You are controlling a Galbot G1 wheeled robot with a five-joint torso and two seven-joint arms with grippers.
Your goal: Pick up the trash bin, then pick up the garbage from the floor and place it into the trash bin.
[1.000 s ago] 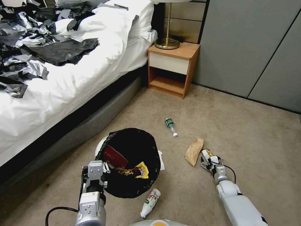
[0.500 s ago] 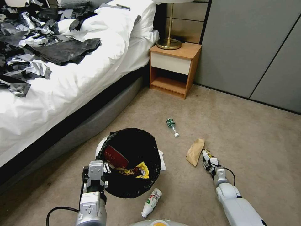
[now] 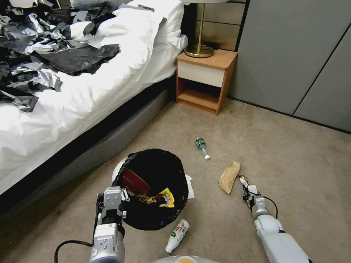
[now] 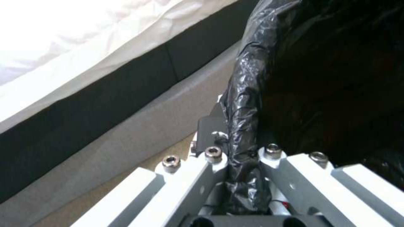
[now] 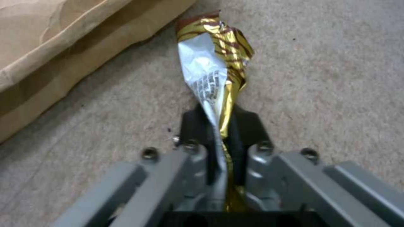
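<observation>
The bin (image 3: 153, 190) hangs just off the carpet beside the bed (image 3: 73, 95), tipped so its mouth faces up toward the robot. The left gripper (image 3: 122, 195) holds it, jaws pinched tight on the near rim with the black liner (image 4: 244, 104) bunched between them. Inside lie a red packet (image 3: 133, 182) and a yellow wrapper (image 3: 162, 199). A bit of white tissue (image 3: 189, 186) pokes out from under the bin's right side.

Off to the right, the right gripper (image 3: 248, 190) is down at the carpet, jaws closed on a gold wrapper (image 5: 219, 72) that sticks out past the fingertips. Just beside it lies a brown bag (image 3: 229, 177). A green-labelled bottle (image 3: 202, 147) lies farther out toward the nightstand (image 3: 204, 82), and a white bottle (image 3: 176, 235) lies on the floor near the robot, just this side of the bin.
</observation>
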